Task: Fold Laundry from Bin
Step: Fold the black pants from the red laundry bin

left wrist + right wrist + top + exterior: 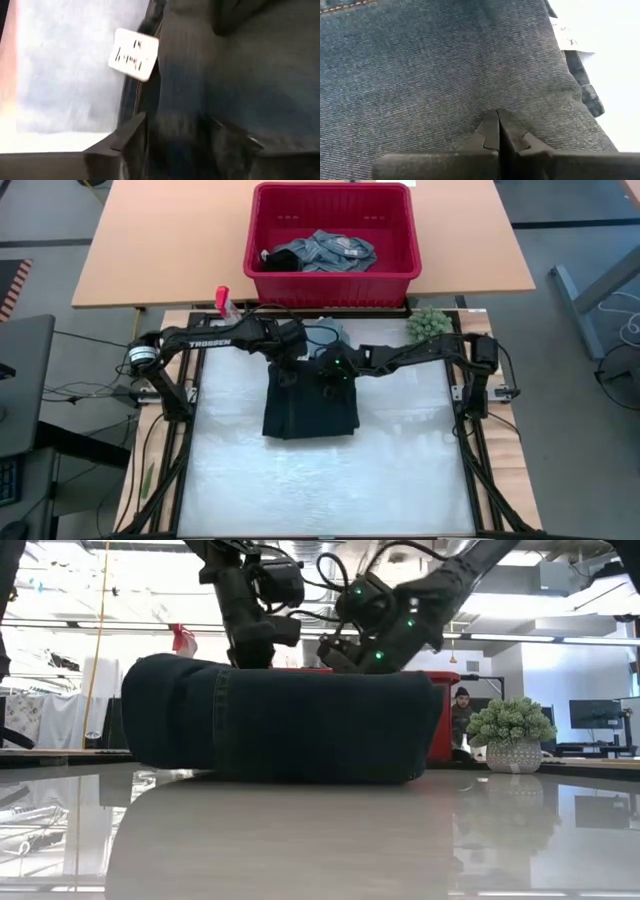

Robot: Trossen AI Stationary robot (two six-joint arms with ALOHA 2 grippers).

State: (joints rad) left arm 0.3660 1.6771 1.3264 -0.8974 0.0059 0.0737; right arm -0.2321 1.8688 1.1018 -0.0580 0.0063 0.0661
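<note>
One white tag point(133, 54), print illegible, on dark denim garment point(310, 402).

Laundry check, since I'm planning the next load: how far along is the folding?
Done: dark jeans lie folded on the table. In hand: both grippers sit at the fold's far edge, the left gripper open, the right gripper shut on top of the denim. Left: grey-blue clothes wait in the red bin.

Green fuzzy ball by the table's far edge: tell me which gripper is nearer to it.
Right. The right gripper sits on the folded dark jeans, closer to the green fuzzy ball; the left gripper is beside it, farther away across the garment.
</note>
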